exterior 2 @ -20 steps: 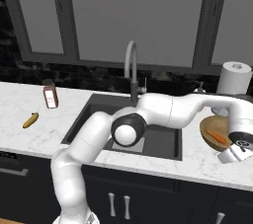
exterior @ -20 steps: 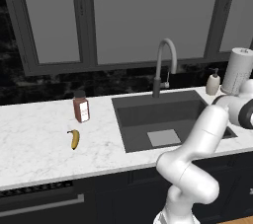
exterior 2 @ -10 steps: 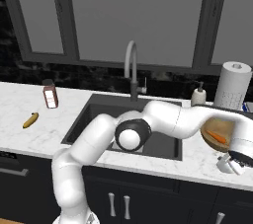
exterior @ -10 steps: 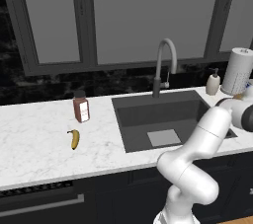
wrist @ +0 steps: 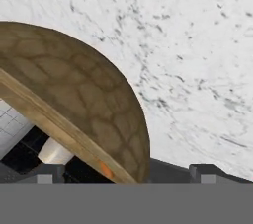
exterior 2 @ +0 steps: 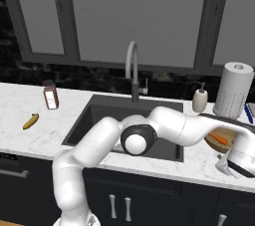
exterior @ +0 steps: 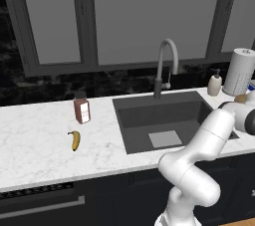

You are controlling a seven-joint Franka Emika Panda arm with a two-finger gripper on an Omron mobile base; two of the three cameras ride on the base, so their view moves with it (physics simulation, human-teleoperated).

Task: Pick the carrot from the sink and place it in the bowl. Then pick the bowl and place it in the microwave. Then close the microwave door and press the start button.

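The short orange carrot [exterior 2: 219,138] lies inside the wide tan-brown wooden bowl [exterior 2: 225,146] on the white marble counter [exterior 2: 199,160] right of the dark sink [exterior 2: 104,120], while the gripper [exterior 2: 225,165], jaws spread wide, holds nothing beside it.

My left base camera sits behind my arm, looking forward and down with the sink [exterior: 164,120] right of centre. My right base camera faces the same sink [exterior 2: 127,123] from the other side; both share its faucet and surrounding counter. My hand camera is pressed close against the bowl [wrist: 74,94], right of the sink.
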